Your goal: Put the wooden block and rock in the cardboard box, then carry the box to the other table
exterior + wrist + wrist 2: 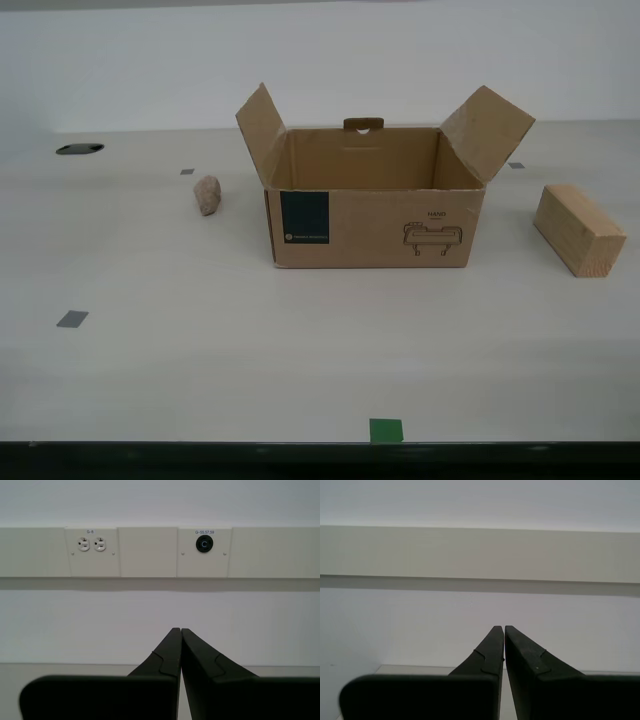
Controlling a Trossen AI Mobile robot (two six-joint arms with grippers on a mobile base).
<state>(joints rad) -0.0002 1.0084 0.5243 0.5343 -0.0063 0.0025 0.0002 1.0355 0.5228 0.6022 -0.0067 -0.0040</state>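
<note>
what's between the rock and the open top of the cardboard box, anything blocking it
Nothing visible lies on the table between the rock and the cardboard box. Only the box's raised side flap on the rock's side stands there, tilted outward, so the rock must pass over it.

- The cardboard box stood on the table at the centre of the exterior view, its flaps open.
- The rock lay just off the box toward the exterior view's left.
- The wooden block lay apart from the box at the exterior view's right edge.
- A tape mark sat at the lower centre, on the table's near edge.
</note>
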